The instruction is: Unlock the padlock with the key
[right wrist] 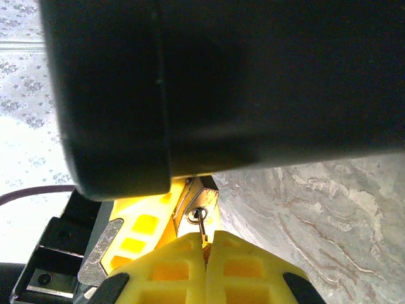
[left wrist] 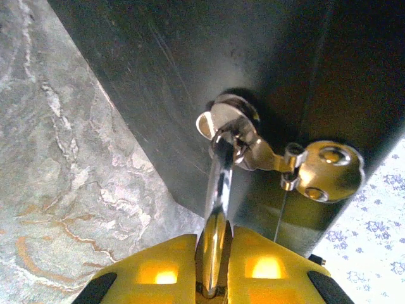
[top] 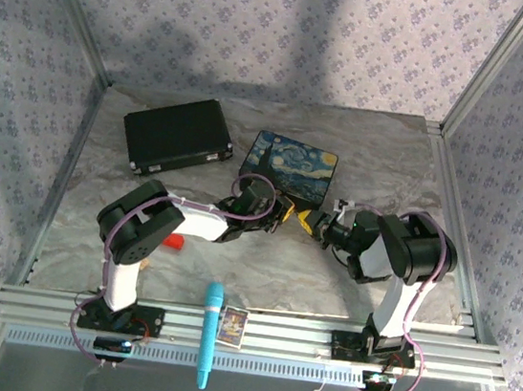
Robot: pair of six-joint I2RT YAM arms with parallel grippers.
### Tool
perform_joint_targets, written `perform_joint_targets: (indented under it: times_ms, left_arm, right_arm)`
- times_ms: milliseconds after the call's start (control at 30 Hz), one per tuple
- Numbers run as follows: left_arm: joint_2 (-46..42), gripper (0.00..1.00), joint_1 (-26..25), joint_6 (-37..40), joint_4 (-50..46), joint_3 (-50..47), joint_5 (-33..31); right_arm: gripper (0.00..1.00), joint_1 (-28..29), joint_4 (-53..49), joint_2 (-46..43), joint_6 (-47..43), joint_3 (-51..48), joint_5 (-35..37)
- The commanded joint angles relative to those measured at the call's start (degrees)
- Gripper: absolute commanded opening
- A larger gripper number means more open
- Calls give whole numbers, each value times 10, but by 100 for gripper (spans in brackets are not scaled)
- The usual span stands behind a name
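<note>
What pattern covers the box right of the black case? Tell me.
A swirling blue-and-yellow night-sky painting on the painted box, clearest in the top external view.

top: high, near side, looking down on table (top: 392,155) | wrists: close-up, both facing box (left wrist: 190,63)

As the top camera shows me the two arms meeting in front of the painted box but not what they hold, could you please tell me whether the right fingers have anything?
Observer: Yes. On the right wrist camera the right fingers are shut on a thin dark stem, likely the key.
Operator: Thank you. Where does it point?
Observer: At a brass-coloured piece just ahead, apparently the padlock.
Operator: Is that held?
Observer: The left wrist camera shows the left fingers shut on a shiny piece seen edge-on, which I take for it. A silvery ring sits beyond.
</note>
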Motion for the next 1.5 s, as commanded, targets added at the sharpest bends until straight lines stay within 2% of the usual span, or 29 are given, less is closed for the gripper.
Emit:
perform_joint_targets:
  times_ms: [0, 167, 733, 933, 967, 1033, 1067, 1200, 1367, 1467]
  left_arm:
    - [10, 0, -11, 3, 85, 11, 47]
    - [11, 0, -12, 4, 95, 11, 56]
    - [11, 0, -15, -5, 123, 14, 89]
    - [18, 0, -21, -11, 126, 20, 95]
    - [18, 0, -22, -10, 126, 19, 92]
    - [15, 0, -20, -9, 120, 13, 83]
    - [12, 0, -18, -9, 117, 9, 78]
    - [2, 0, -11, -11, 83, -10, 57]
    - [-5, 0, -1, -3, 39, -14, 40]
    - [-1, 0, 2, -15, 52, -24, 27]
  right_arm:
    - [0, -12, 14, 14, 3, 14, -19]
    - [0, -39, 14, 20, 6, 14, -36]
    - [0, -55, 14, 79, 1, 52, -49]
    - [0, -17, 2, 62, -4, 54, -23]
    - [3, -9, -9, 56, -9, 54, -21]
    - [20, -2, -23, 45, -19, 47, -13]
    - [24, -3, -27, 39, -23, 39, -9]
    - [32, -15, -31, 15, -26, 12, -10]
    - [33, -29, -55, -34, -35, -20, -20]
    - [29, -30, -112, -69, -54, -30, -28]
